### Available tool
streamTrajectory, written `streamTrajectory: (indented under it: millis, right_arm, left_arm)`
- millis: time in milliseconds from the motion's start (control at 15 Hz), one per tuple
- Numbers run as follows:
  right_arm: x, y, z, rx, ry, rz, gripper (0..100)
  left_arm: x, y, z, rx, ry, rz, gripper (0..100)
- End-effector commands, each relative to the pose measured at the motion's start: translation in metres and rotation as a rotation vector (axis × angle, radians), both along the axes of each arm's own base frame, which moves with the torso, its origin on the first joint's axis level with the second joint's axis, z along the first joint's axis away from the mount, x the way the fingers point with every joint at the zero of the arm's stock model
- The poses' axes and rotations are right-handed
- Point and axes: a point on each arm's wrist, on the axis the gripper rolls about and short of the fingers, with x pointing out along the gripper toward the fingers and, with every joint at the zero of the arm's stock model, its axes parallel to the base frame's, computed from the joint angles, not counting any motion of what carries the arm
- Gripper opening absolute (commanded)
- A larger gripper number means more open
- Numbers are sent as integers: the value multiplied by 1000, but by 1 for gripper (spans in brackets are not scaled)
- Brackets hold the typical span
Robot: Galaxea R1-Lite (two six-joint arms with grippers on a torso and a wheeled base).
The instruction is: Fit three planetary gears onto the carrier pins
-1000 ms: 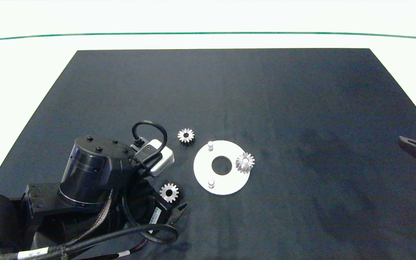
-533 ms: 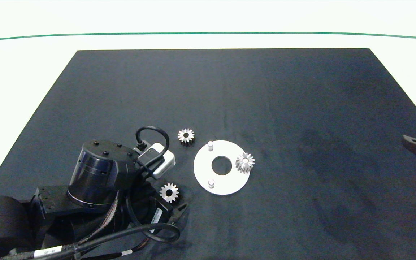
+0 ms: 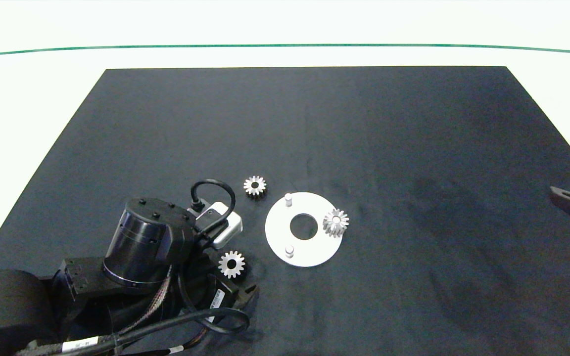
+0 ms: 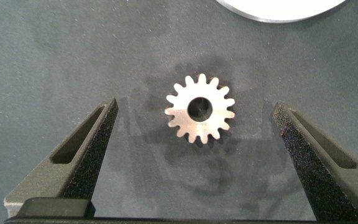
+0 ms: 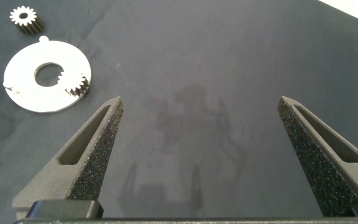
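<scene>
On white disc point(image 3: 285, 232), one gear point(image 3: 335, 222)

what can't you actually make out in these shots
- Head view: one left gripper finger is hidden under its own arm and wrist camera; only the wrist view shows both open around the loose gear.
- Head view: right gripper is cut off by the right edge.
- Third pin: covered by the gear on the disc, so its full seating is unclear.
- Left wrist view: white disc cut by the edge.
</scene>
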Motion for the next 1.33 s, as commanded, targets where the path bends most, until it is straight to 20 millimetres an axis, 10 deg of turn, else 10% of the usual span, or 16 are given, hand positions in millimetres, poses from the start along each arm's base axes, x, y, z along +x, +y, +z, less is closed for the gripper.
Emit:
streamTrajectory:
  millis: [67,1333]
  right_arm:
    - [2,1,-1,-7,6,-1,100]
    - [3,2,-2,-10,11,1,100]
  left_arm:
    - [2,-2,-4,-2,14,9,99]
    - [3,-5,-7,-35,8,18,62]
